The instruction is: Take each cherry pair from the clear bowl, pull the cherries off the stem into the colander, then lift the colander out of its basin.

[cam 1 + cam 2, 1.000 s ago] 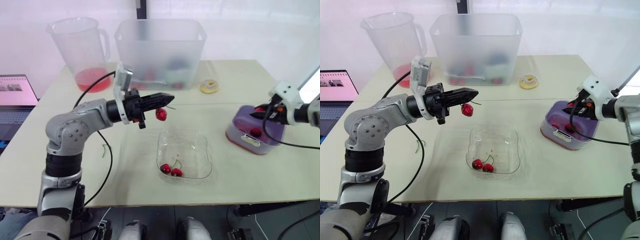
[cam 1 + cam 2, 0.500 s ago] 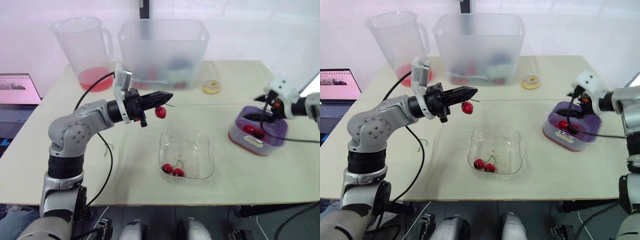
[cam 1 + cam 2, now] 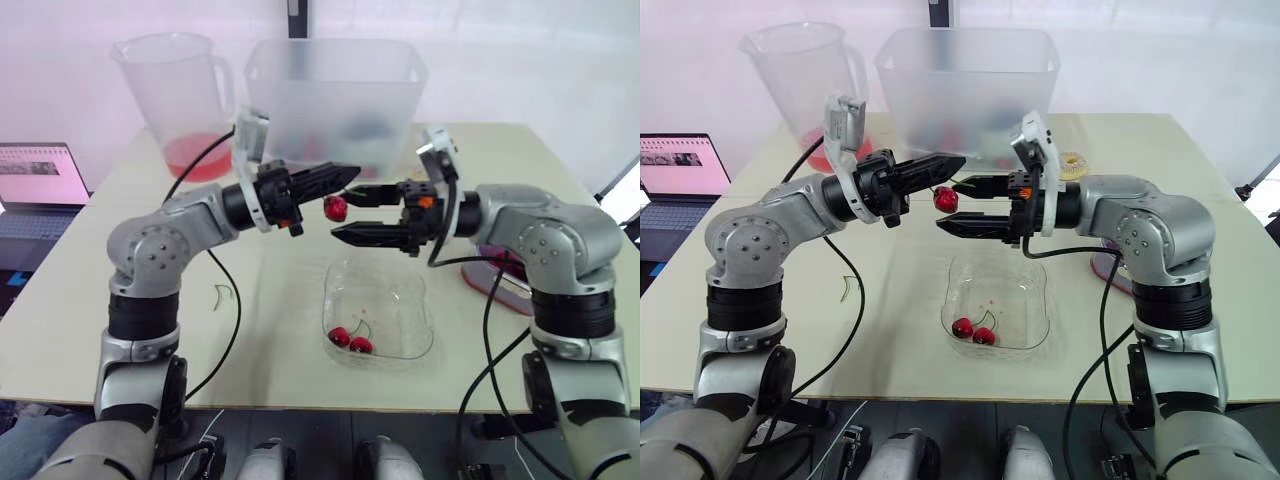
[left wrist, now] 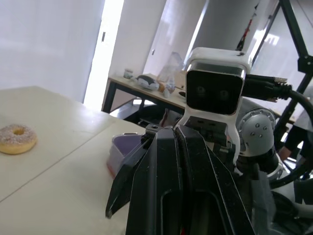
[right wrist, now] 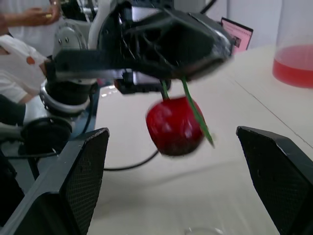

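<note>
Swinging in from the tabletop's right side, the right tool now gapes wide around the cherry hanging above the bowl. The left tool pinches its stem. Light, slick, probably soft, so close gently on the fruit's round sides.

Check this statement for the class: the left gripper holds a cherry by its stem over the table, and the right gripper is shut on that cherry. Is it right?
One detail is wrong. The right gripper is open, not shut: the right wrist view shows its fingers wide apart, with the cherry hanging untouched between them. The left gripper does hold the stem.
</note>
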Controlling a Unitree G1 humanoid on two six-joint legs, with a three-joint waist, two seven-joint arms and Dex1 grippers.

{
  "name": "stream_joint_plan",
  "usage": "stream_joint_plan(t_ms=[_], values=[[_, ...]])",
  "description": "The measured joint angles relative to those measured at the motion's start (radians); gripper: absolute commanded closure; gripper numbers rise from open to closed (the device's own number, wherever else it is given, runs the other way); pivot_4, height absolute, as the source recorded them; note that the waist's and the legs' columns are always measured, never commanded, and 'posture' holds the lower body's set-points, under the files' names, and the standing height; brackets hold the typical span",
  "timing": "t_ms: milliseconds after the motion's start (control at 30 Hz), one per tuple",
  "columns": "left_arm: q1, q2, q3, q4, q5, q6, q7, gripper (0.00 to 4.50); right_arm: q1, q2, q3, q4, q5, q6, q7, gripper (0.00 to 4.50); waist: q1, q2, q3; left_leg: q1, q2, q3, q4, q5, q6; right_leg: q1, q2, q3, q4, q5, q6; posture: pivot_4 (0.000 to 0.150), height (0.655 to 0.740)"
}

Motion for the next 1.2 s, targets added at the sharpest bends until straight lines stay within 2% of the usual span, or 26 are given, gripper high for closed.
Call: stream_joint_plan(t_ms=[200,300,367,633,767,1200], values=[[0.000,0.001,-0.007,0.000,-0.010,0.018,-0.007,4.50,-0.001,0.039,0.001,-0.004,0.018,-0.006,-0.058,0.04,-0.006,0.000,0.000,0.001,0.001,0.001,-0.001,0.000,0.000,0.000,0.001,0.000,0.000,0.000,0.000,0.150,0.6886],[0.000,0.003,-0.007,-0.001,-0.013,0.020,-0.007,4.50,-0.001,0.042,0.017,-0.004,0.020,-0.015,-0.068,0.98,-0.005,0.000,0.000,0.001,0.001,0.001,-0.001,0.000,0.000,0.000,0.001,0.000,0.000,0.000,0.000,0.150,0.6886],[0.000,0.002,-0.007,-0.001,-0.014,0.020,-0.005,4.50,-0.001,0.046,0.028,-0.004,0.021,-0.020,-0.073,1.91,-0.005,0.000,0.000,0.001,0.001,0.001,-0.001,0.000,0.000,0.000,0.001,0.000,0.000,0.000,0.000,0.150,0.6886],[0.000,0.002,-0.008,-0.005,-0.015,0.021,0.010,4.50,-0.001,0.047,0.049,-0.003,0.021,-0.038,-0.081,1.91,-0.005,0.000,0.000,0.001,0.001,0.001,-0.001,0.000,0.000,0.000,0.001,0.000,0.000,0.000,0.000,0.150,0.6886],[0.000,0.005,-0.015,-0.007,-0.015,0.021,0.009,4.50,-0.001,0.047,0.050,-0.001,0.022,-0.041,-0.089,3.11,-0.005,0.000,0.000,0.001,0.001,0.001,-0.001,0.000,0.000,0.000,0.001,0.000,0.000,0.000,0.000,0.150,0.6886],[-0.005,0.015,-0.020,0.011,0.013,0.017,-0.029,4.50,0.022,0.019,0.063,-0.005,0.022,-0.056,-0.089,3.11,-0.005,0.000,0.000,0.001,0.001,0.001,-0.001,0.000,0.000,0.000,0.001,0.000,0.000,0.000,0.000,0.150,0.6886]])
